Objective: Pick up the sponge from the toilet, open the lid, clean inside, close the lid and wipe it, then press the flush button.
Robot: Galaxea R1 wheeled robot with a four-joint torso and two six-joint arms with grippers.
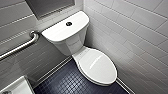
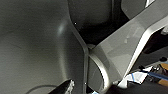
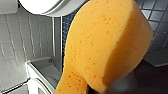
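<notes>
Sponge (image 3: 105,42), orange and porous, close against the right wrist camera, apparently clamped at one end by the right gripper (image 3: 98,89); grip judged from the way it hangs clear of the floor, not seen directly. Long axis running straight out from the wrist, rounded free end leading, dark blue tiled floor (image 3: 152,15) behind. White curved edge of the toilet (image 3: 42,5) beyond the sponge and off to one side, apart, not touching. From the head camera: lid (image 1: 98,66) down flat over the bowl, stretching away from the tank (image 1: 75,41), with a dark round flush button (image 1: 68,23) on the tank top. Grab bar (image 1: 21,46) on the tiled wall, basin corner (image 1: 17,86) nearby. Right arm carrying the sponge, so likely the nearer for wiping.
</notes>
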